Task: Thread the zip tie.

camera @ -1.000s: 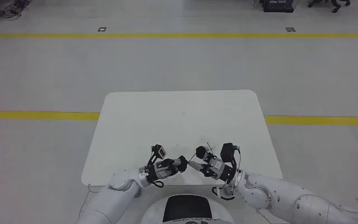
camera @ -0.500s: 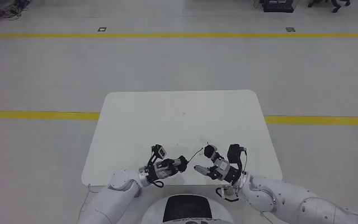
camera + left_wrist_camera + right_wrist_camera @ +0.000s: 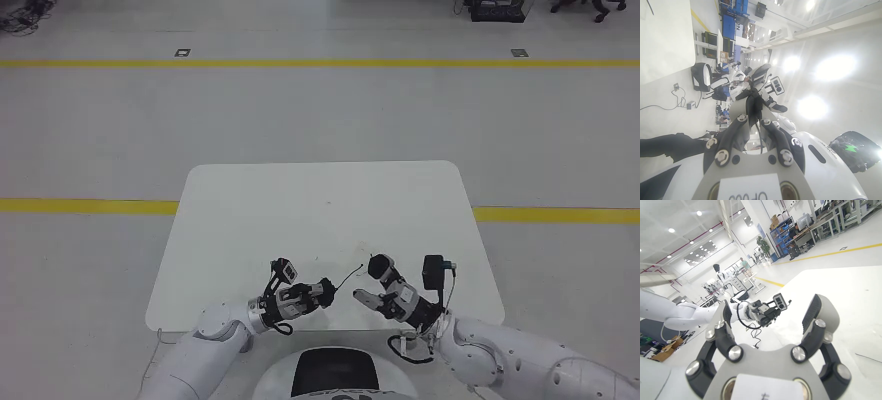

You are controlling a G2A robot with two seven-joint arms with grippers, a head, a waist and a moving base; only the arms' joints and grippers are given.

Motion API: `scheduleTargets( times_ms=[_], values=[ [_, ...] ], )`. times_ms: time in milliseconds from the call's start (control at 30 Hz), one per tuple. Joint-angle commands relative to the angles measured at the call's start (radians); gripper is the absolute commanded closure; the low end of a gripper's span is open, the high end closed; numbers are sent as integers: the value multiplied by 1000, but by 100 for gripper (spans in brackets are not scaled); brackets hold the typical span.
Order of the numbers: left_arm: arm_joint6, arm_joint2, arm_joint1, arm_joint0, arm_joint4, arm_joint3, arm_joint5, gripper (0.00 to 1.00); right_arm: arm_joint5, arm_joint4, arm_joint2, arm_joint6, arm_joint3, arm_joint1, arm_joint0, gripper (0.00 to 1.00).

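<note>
The left tool (image 3: 325, 292) clenches the zip tie (image 3: 350, 276), whose tail projects toward the released, empty right tool (image 3: 367, 282) just beside the left tool. Probable step: tail capture, requiring precise closure.

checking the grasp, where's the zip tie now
Top view: the zip tie is pinched in the left gripper above the near edge of the table, its free end angled toward the open right gripper.
</note>
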Motion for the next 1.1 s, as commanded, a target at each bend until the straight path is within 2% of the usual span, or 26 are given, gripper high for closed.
scheduleTargets(
  times_ms=[0, 200, 400, 633, 767, 867, 1067],
  values=[
    [0, 0, 0, 0, 0, 0, 0, 100, 0, 22, 0, 8, -21, 9, 0, 0],
    [0, 0, 0, 0, 0, 0, 0, 100, 0, 103, 0, 63, -64, 26, 18, 0],
    [0, 0, 0, 0, 0, 0, 0, 100, 0, 116, 0, 127, -80, 37, 64, 0],
    [0, 0, 0, 0, 0, 0, 0, 100, 0, 279, 1, 311, -121, 46, 159, 0],
    [0, 0, 0, 0, 0, 0, 0, 100, 0, 402, 42, 436, -130, 50, 189, 0],
    [0, 0, 0, 0, 0, 0, 0, 100, 0, 473, 89, 516, -137, 51, 181, 0],
    [0, 0, 0, 0, 0, 0, 0, 100, 0, 580, 233, 666, -151, 44, 101, 0]
  ],
)
